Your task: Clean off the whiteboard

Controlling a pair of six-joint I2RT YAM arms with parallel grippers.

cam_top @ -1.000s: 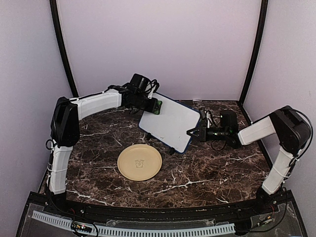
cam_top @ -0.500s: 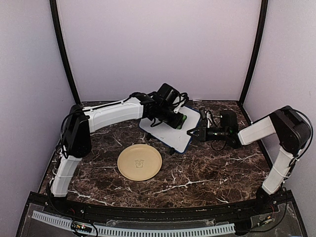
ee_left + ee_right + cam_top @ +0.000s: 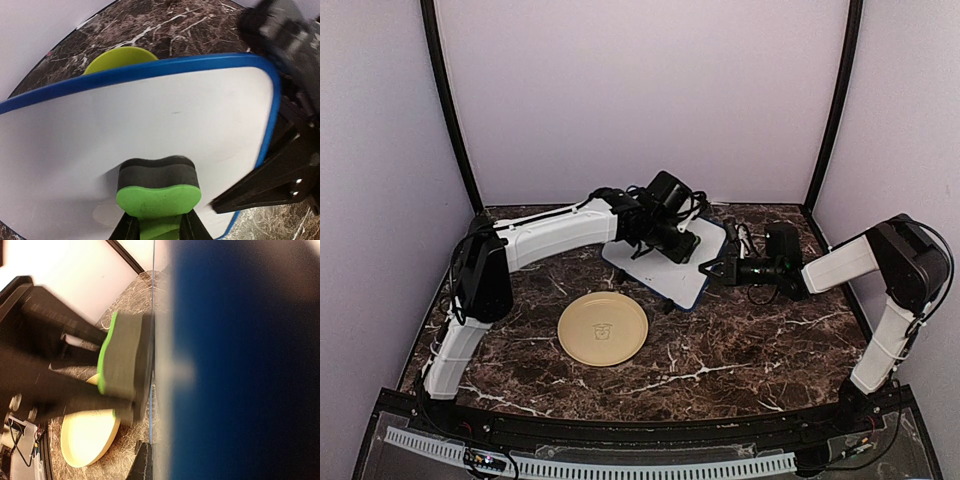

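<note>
Wiping: left tool (image 3: 158, 227), clamped on eraser (image 3: 157, 197), has swept from 10 o'clock corner of board (image 3: 150, 115) to centre; right tool (image 3: 712, 268) grips its 3 o'clock edge. Face looks nearly clean.

Open tabletop (image 3: 750, 350) around the tan plate (image 3: 603, 328); behind it, whiteboard (image 3: 686, 281) with left arm (image 3: 560, 225) over it, right arm (image 3: 835, 265) alongside.

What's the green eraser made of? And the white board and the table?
The eraser looks like matte green foam with a dark, felt-like wiping layer. The whiteboard looks smooth and faintly glossy, maybe coated plastic or metal, inside a shiny blue plastic-looking frame. The table looks like brown marble with white veins, possibly only printed.
</note>
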